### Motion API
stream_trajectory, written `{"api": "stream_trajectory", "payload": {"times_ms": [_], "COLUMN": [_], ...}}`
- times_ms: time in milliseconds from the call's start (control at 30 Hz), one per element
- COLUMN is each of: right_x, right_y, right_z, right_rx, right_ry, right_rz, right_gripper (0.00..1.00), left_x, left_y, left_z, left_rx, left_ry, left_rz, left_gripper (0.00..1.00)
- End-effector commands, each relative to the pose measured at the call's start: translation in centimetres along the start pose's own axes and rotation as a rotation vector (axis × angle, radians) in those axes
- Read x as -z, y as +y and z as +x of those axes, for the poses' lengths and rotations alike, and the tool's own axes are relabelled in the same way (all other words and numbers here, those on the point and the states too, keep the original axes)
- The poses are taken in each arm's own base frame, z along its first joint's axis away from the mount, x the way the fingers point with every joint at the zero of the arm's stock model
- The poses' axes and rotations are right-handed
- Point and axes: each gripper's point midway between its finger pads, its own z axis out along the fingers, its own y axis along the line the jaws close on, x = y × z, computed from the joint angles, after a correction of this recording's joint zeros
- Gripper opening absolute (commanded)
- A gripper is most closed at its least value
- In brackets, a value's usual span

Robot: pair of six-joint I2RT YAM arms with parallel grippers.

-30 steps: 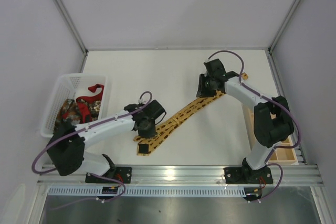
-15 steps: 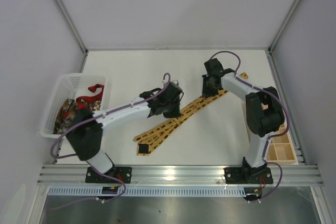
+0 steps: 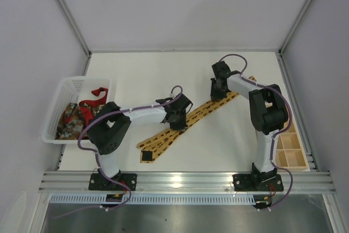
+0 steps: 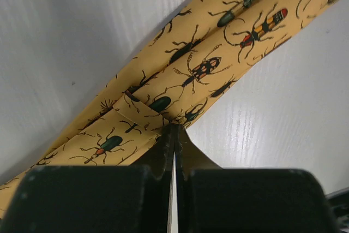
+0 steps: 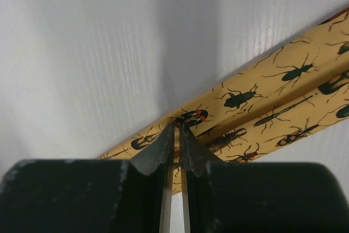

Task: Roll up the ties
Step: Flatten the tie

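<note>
The yellow-gold tie (image 3: pixel 207 107) with beetle marks lies folded in a diagonal band across the table, its wide end near the front. My left gripper (image 3: pixel 177 118) is shut with its tips pinching a raised crease at the tie's edge, as the left wrist view shows (image 4: pixel 173 127); the tie (image 4: pixel 218 53) runs up to the right there. My right gripper (image 3: pixel 218 88) is shut on the tie's upper part, its tips (image 5: pixel 175 126) down on the fabric (image 5: pixel 283 102). The red tie (image 3: pixel 95 92) and the dark patterned tie (image 3: pixel 68 115) lie in the basket.
A white mesh basket (image 3: pixel 71 83) stands at the left edge of the table. A wooden compartment tray (image 3: pixel 292 154) sits at the front right, beside the right arm's base. Purple cables loop over both arms.
My left gripper has moved from the tie's lower part up and right to its middle, then settled down onto it. My right gripper has stayed at the tie's upper part.
</note>
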Motion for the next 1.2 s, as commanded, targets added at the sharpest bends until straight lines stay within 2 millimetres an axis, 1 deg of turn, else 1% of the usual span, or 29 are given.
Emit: {"api": "stream_trajectory", "payload": {"times_ms": [0, 33, 67, 133, 167, 233, 267, 333, 367, 400, 433, 467, 500, 567, 600, 667, 700, 733, 800, 833, 867, 900, 933, 967, 1000, 1033, 1067, 1100, 1167], "right_x": [1.4, 2.2, 2.1, 2.8, 3.3, 4.0, 4.8, 5.7, 6.1, 7.3, 7.9, 8.6, 9.4, 10.5, 11.2, 11.1, 11.4, 11.0, 10.7, 10.3, 9.8, 9.6, 9.3, 8.9, 8.8, 8.6, 8.3, 8.0, 7.9], "right_y": [0.7, 0.8, 0.5, 1.8, 2.3, 3.2, 3.3, 2.8, 2.2, 2.3, 1.5, -0.2, -0.6, -2.6, -2.9, -3.9, -4.9, -5.6, -5.8, -5.4, -4.5, -3.4, -2.3, -2.1, -1.9, -1.9, -2.3, -2.6, -2.7], "right_z": [3.4, 3.9, 5.0, 6.7, 7.5, 8.3, 8.0, 6.3, 5.0, 2.5, 1.7, 0.2, -0.9, -1.8, -2.0, -1.2, -1.3, -0.5, -0.2, -0.1, 0.7, 1.2, 1.6, 2.1, 2.4, 2.5, 2.6, 3.0, 3.2], "right_rx": [0.000, -0.012, -0.015, -0.008, 0.006, 0.040, 0.043, 0.039, 0.024, 0.030, 0.026, 0.001, -0.016, -0.063, -0.066, -0.073, -0.091, -0.102, -0.125, -0.139, -0.138, -0.141, -0.128, -0.129, -0.123, -0.123, -0.141, -0.146, -0.144], "right_ry": [0.059, 0.055, 0.068, 0.104, 0.115, 0.126, 0.113, 0.052, 0.022, -0.044, -0.054, -0.091, -0.118, -0.138, -0.152, -0.139, -0.143, -0.130, -0.123, -0.121, -0.089, -0.067, -0.059, -0.048, -0.045, -0.050, -0.050, -0.037, -0.035], "right_rz": [0.001, -0.003, 0.001, -0.069, -0.088, -0.105, -0.106, -0.085, -0.077, -0.074, -0.041, 0.013, 0.033, 0.075, 0.065, 0.067, 0.085, 0.101, 0.080, 0.053, 0.005, -0.049, -0.078, -0.075, -0.072, -0.064, -0.046, -0.042, -0.039], "right_gripper": [0.13, 0.13, 0.13, 0.14, 0.14, 0.14, 0.15, 0.17, 0.19, 0.25, 0.29, 0.34, 0.36, 0.42, 0.45, 0.50, 0.50, 0.51, 0.52, 0.53, 0.53, 0.52, 0.52, 0.49, 0.48, 0.47, 0.44, 0.41, 0.36], "left_x": [0.0, 0.4, 0.7, 1.0, 1.6, 2.2, 3.2, 4.3, 4.9, 5.9, 6.8, 7.3, 8.5, 9.6, 10.2, 10.8, 11.1, 11.1, 11.3, 12.2, 11.4, 11.2, 11.9, 10.1, 9.7, 9.8, 7.9, 7.7, 6.1], "left_y": [5.0, 6.5, 7.9, 10.1, 11.4, 12.6, 12.8, 12.8, 12.9, 12.7, 12.7, 12.3, 11.9, 10.3, 9.4, 7.5, 6.4, 4.5, 3.0, 1.8, 1.8, 1.5, 0.4, 0.3, 0.1, -0.5, -0.4, -0.9, 0.5], "left_z": [1.6, 2.2, 2.4, 3.4, 3.4, 4.0, 3.4, 3.0, 3.1, 2.7, 2.6, 2.7, 2.2, 1.7, 1.3, 0.3, -0.3, -1.1, -2.2, -3.9, -4.7, -5.4, -6.9, -7.2, -7.9, -9.6, -9.7, -11.1, -11.6], "left_rx": [0.063, 0.072, 0.089, 0.108, 0.139, 0.145, 0.134, 0.134, 0.146, 0.155, 0.159, 0.158, 0.152, 0.096, 0.077, 0.046, 0.032, 0.017, -0.005, -0.002, -0.005, 0.000, 0.008, 0.000, -0.004, -0.021, -0.038, -0.039, -0.017], "left_ry": [0.042, 0.042, 0.052, 0.068, 0.070, 0.074, 0.029, -0.010, -0.018, -0.047, -0.052, -0.064, -0.103, -0.144, -0.168, -0.210, -0.225, -0.239, -0.263, -0.306, -0.301, -0.298, -0.301, -0.237, -0.230, -0.246, -0.211, -0.225, -0.180], "left_rz": [-0.148, -0.184, -0.208, -0.257, -0.293, -0.315, -0.317, -0.318, -0.328, -0.319, -0.326, -0.323, -0.304, -0.251, -0.210, -0.140, -0.093, -0.008, 0.035, 0.053, 0.025, 0.018, 0.041, 0.046, 0.046, 0.052, 0.028, 0.026, -0.023], "left_gripper": [0.00, 0.00, 0.00, 0.01, 0.00, 0.00, 0.00, 0.00, 0.00, 0.00, 0.00, 0.00, 0.00, 0.00, 0.00, 0.03, 0.08, 0.12, 0.21, 0.23, 0.24, 0.23, 0.13, 0.04, 0.00, 0.00, 0.00, 0.00, 0.00]}}
